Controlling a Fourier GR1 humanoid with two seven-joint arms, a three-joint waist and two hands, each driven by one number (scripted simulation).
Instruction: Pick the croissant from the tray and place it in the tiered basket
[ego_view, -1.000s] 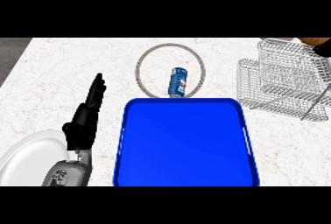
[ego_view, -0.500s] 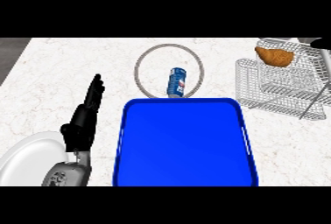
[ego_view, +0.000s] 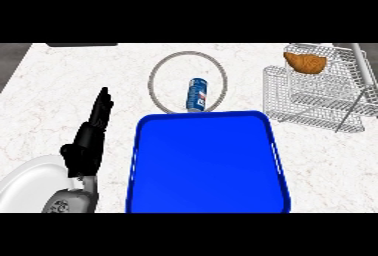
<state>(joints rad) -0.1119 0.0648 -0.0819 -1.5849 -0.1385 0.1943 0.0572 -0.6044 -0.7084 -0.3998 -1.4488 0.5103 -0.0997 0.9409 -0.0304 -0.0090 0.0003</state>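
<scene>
The golden-brown croissant (ego_view: 305, 62) sits at the upper right of the frame, in the top part of the grey wire tiered basket (ego_view: 314, 100). It is not possible to tell if it already rests on the wire or is a little above it, because the view looks steeply down. No robot hand is seen near it: the right robot hand does not show in the picture at all.

The bright blue rectangular plastic tray (ego_view: 207, 162) lies in the lower middle of the frame, and no croissant is on it. So the picking step looks finished, and the placing step looks finished or almost finished. What is left, as a judgement, is only that the croissant settles in the basket.

The left robot hand (ego_view: 92, 131) shows at the left side of the frame, just beside the tray's left edge. Its black fingers are straight and point toward the top of the frame; it grasps nothing and seems to rest.

Above the tray, a blue and white drink can (ego_view: 197, 94) lies on its side inside a thin grey ring (ego_view: 159, 70) on the white marble table (ego_view: 44, 95). A white round plate (ego_view: 26, 182) shows at the lower left, partly under the grey forearm.
</scene>
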